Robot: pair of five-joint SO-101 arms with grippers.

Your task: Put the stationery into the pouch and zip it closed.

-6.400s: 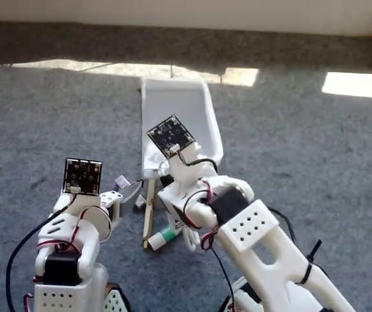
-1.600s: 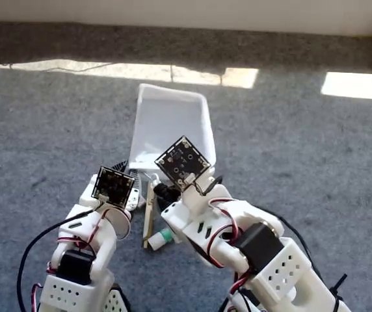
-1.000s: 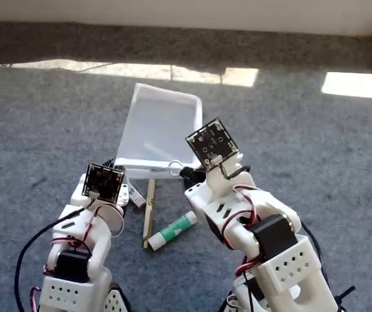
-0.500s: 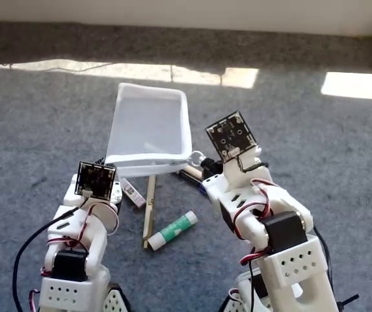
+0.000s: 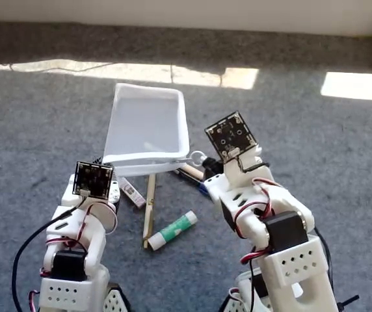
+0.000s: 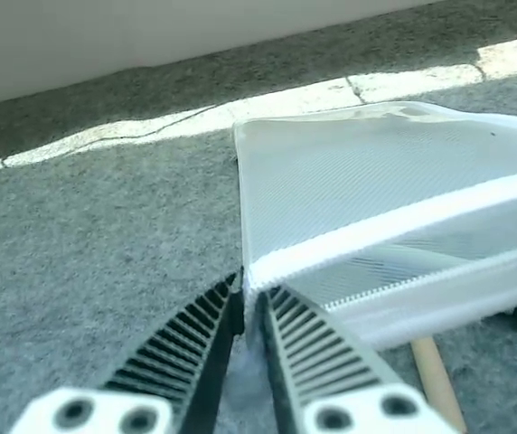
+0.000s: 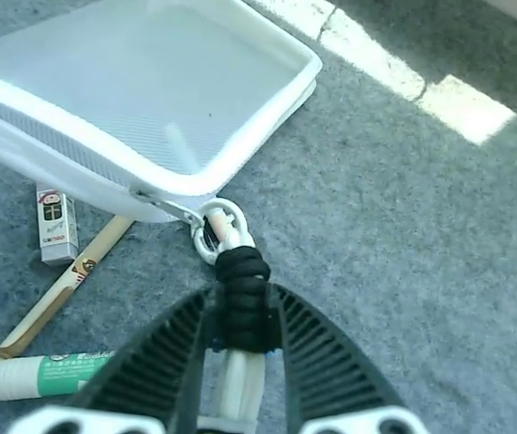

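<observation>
The white mesh pouch is tilted up ahead of both arms, and its two zip bands stand apart along the near edge. My left gripper is shut on the pouch's near left corner. My right gripper is shut on the black cord of the zipper pull, whose ring hangs at the pouch's near right corner. On the carpet outside the pouch lie a small eraser, a wooden ruler, a green glue stick and a pen.
Grey carpet surrounds everything, with sunlit patches along the far side. A pale wall edge runs across the back. The loose stationery lies between the two arm bases, close to the pouch's near edge.
The right gripper has drawn the zipper pull to the right along the pouch's near edge. The pouch has swung and shifted left. In the last half second little moved.
</observation>
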